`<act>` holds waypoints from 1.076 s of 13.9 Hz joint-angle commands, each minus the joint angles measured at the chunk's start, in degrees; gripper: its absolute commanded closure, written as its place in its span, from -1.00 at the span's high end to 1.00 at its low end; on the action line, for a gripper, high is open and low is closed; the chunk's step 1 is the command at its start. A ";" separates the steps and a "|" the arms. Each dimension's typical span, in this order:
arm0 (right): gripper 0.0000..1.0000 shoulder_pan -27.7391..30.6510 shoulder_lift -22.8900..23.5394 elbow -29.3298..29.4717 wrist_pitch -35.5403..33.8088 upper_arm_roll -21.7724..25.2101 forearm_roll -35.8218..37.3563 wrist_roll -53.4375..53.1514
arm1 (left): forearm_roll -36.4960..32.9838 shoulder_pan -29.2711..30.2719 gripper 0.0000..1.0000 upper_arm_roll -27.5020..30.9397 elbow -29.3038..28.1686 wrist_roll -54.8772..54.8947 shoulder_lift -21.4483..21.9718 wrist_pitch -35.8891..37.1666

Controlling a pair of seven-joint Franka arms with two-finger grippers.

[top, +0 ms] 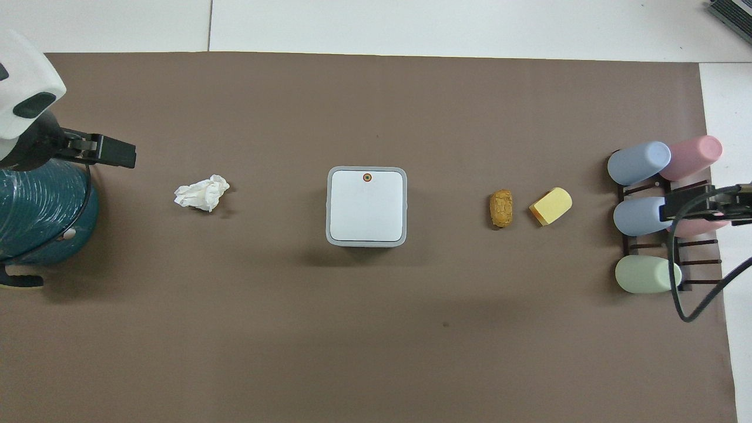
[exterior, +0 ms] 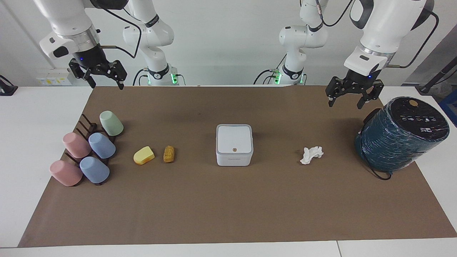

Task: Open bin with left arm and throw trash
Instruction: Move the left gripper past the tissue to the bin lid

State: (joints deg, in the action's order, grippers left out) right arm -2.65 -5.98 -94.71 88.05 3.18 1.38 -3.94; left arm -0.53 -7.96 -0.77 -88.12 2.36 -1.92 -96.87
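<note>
Three trash bits: crumpled white tissue (exterior: 311, 154), pale-yellow smooth wedge (exterior: 144, 155), golden-brown crusty chunk (exterior: 169, 154), all on brown mat (exterior: 228, 214)
Bin: one small white square plastic box (exterior: 234, 144), rounded corners, lid shut, orange dot; mid-mat between tissue and chunk
Writing: none legible
Left gripper (exterior: 349, 100): raised, fingers apart, empty, beside dark-teal cylinder (exterior: 400, 135)
Right gripper (exterior: 105, 80): raised, fingers apart, empty, above five pastel cups (exterior: 89, 150)

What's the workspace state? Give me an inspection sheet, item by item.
Surface: brown mat on a white table.
Job's things: white bin, lid shut; tissue toward the left arm's end; yellow wedge and brown chunk toward the right arm's end.
Clutter: five pastel cups on a dark rack; teal cylinder.
Grippers: left gripper and right gripper open, empty, raised.
Cables: black lead by the cylinder.
Surroundings: two more white robot arms behind the table.
</note>
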 commanded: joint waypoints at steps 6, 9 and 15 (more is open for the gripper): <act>1.00 0.45 -0.18 -0.38 -0.16 -0.28 0.03 0.96 | 0.61 -0.83 1.00 -0.11 -2.23 0.63 1.13 -1.03; 1.00 0.45 -0.26 -0.38 -0.25 -0.28 0.03 1.04 | 0.61 -3.90 0.78 -0.46 -3.98 0.28 1.13 -2.88; 1.00 0.45 -0.53 -0.82 -0.16 -0.28 0.03 1.04 | 0.70 -12.07 -1.00 -0.46 -6.54 -9.73 -0.10 -8.85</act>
State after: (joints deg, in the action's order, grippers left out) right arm -2.65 -5.97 -94.89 88.02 3.18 1.38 -3.94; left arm -0.31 -17.51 -2.01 -92.83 -5.31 -2.27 -102.92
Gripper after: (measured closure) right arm 0.000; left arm 0.718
